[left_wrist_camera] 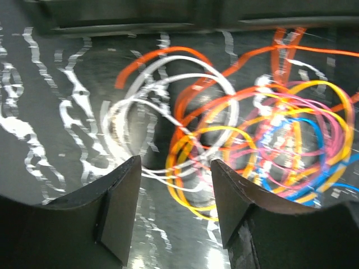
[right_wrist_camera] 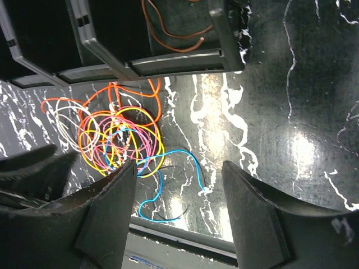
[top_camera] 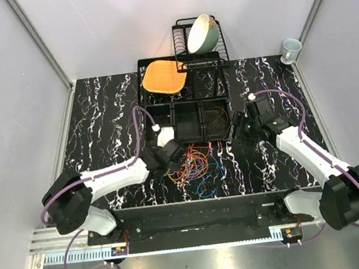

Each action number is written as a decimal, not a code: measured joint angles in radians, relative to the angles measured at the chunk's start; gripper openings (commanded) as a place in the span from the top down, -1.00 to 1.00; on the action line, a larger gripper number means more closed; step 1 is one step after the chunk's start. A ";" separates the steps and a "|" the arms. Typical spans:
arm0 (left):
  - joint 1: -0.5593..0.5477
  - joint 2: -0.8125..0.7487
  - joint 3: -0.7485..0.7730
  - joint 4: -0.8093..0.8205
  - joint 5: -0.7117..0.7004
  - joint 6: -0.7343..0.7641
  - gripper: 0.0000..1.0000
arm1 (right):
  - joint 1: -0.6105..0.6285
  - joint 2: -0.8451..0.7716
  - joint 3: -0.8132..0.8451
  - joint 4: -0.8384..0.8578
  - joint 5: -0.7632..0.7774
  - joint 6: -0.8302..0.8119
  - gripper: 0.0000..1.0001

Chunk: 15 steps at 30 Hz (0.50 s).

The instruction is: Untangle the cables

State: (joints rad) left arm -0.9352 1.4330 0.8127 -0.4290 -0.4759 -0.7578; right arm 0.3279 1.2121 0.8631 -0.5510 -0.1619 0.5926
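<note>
The cables (top_camera: 193,165) lie in a tangled heap of orange, yellow, pink, blue and white loops on the black marbled table, just in front of the tray. My left gripper (top_camera: 169,158) sits at the heap's left edge. In the left wrist view its jaws (left_wrist_camera: 176,168) stand apart, with white loops (left_wrist_camera: 168,112) and a yellow loop (left_wrist_camera: 196,196) lying just ahead of the gap, and nothing is clamped. My right gripper (top_camera: 241,131) hovers to the right of the heap, open (right_wrist_camera: 179,168) above a loose blue cable (right_wrist_camera: 185,154) that trails from the tangle (right_wrist_camera: 118,140).
A black compartment tray (top_camera: 184,118) stands behind the heap, with a brown cable (right_wrist_camera: 174,39) in its right compartment. Further back are a dish rack (top_camera: 203,57) holding a bowl (top_camera: 202,33), an orange mat (top_camera: 163,76), and a cup (top_camera: 291,49) at the far right.
</note>
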 measured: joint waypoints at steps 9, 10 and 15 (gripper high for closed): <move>-0.121 0.048 0.048 0.004 0.004 -0.021 -0.11 | 0.000 0.000 0.000 0.017 -0.016 0.000 -0.35; -0.128 0.053 0.051 0.004 0.006 -0.019 -0.11 | 0.000 0.000 0.000 0.017 -0.016 0.000 -0.35; -0.151 0.083 0.063 0.036 0.031 0.002 -0.11 | 0.000 0.000 -0.002 0.037 -0.027 0.000 -0.35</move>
State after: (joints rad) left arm -1.0863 1.5158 0.8753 -0.3931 -0.4446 -0.7559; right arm 0.3283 1.2125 0.8612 -0.5140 -0.1886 0.5926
